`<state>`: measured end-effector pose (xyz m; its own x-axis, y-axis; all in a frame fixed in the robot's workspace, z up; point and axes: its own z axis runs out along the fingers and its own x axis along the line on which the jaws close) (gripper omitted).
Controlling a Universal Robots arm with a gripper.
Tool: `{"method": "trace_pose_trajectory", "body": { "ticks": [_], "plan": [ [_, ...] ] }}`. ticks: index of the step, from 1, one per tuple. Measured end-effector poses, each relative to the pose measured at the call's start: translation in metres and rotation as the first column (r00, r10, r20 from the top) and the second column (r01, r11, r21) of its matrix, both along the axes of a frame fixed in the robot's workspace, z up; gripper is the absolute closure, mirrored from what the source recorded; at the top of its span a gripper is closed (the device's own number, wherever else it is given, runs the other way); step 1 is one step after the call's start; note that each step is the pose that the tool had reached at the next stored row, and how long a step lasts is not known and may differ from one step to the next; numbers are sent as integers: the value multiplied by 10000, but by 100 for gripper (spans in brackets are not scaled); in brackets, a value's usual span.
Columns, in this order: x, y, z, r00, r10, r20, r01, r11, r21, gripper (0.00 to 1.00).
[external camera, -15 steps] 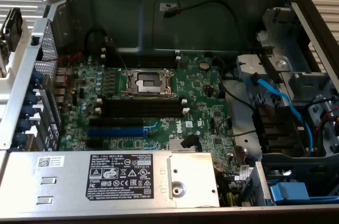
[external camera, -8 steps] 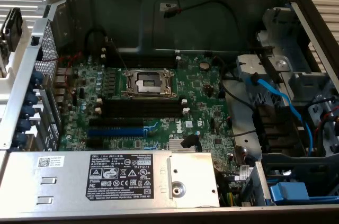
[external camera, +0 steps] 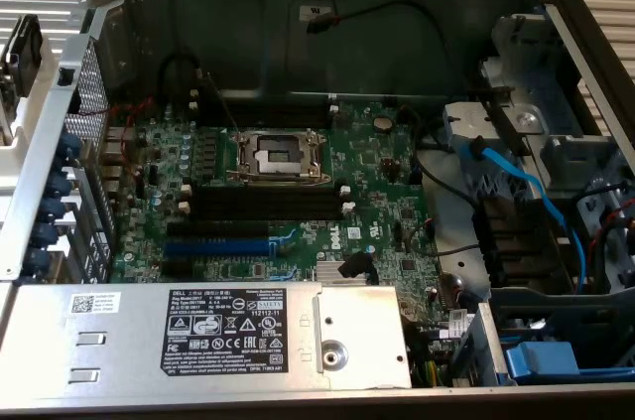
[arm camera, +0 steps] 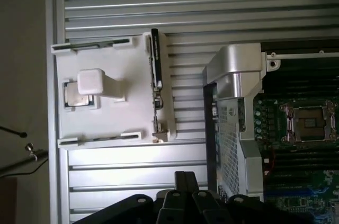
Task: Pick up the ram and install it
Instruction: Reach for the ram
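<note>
White plastic holder (arm camera: pixel 106 121) on the slatted counter (arm camera: pixel 132 1) carries the ram (arm camera: pixel 154 60) on its edge, beside the open computer case (arm camera: pixel 238 73); the hand (arm camera: pixel 184 176) hangs near it, closed up, holding nothing

the ram (arm camera: pixel 155 60) stands edge-on, its faces hidden; the hand (arm camera: pixel 185 179) is cut off by the frame edge.

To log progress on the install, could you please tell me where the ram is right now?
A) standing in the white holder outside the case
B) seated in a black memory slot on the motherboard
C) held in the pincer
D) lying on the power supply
A: the ram stands on edge in the white holder, beside the open computer case.
</note>
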<state>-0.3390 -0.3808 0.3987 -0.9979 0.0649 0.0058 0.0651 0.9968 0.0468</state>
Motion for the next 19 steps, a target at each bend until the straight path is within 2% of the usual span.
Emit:
{"method": "trace_pose_trajectory", "body": {
  "ticks": [11, 14, 19],
  "plan": [
    [-486, 1, -3, 10000, 20, -1, -20, 10000, -1, 90],
    [-522, 10, -8, 9998, 215, 2, -215, 9998, 1, 90],
    [-533, 18, -12, 9957, 929, 0, -929, 9957, 0, 90]
  ]
}}
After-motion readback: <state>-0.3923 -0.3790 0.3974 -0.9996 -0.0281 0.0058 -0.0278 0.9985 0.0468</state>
